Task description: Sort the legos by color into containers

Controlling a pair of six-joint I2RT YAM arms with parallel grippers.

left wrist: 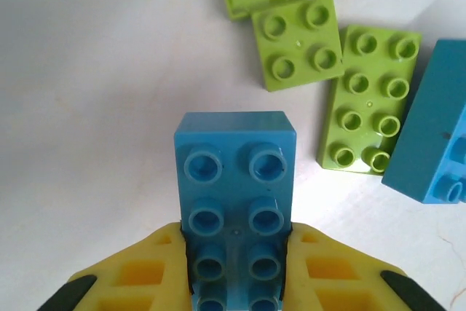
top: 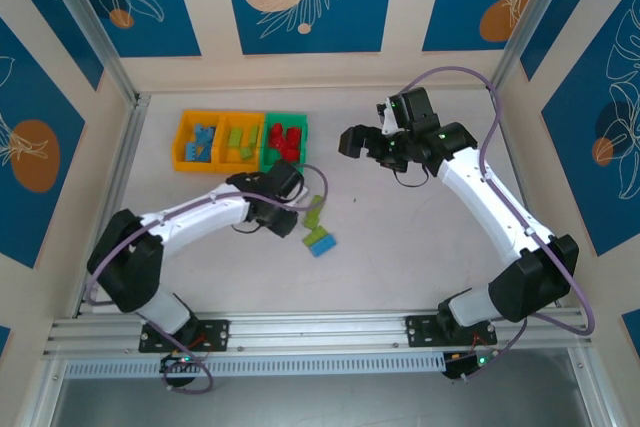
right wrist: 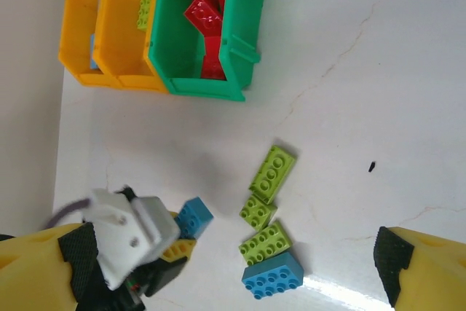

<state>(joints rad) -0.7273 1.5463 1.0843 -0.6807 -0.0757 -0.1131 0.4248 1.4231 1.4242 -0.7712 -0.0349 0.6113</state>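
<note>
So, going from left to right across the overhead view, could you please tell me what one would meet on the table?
Left orange-yellow bin holding blue bricks → middle orange-yellow bin holding lime bricks → green bin holding red bricks → loose blue brick → right gripper, jaws open.

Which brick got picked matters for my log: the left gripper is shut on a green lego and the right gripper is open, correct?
Not quite. The left wrist view shows the left gripper shut on a blue lego, not a green one; the right gripper is open.
</note>
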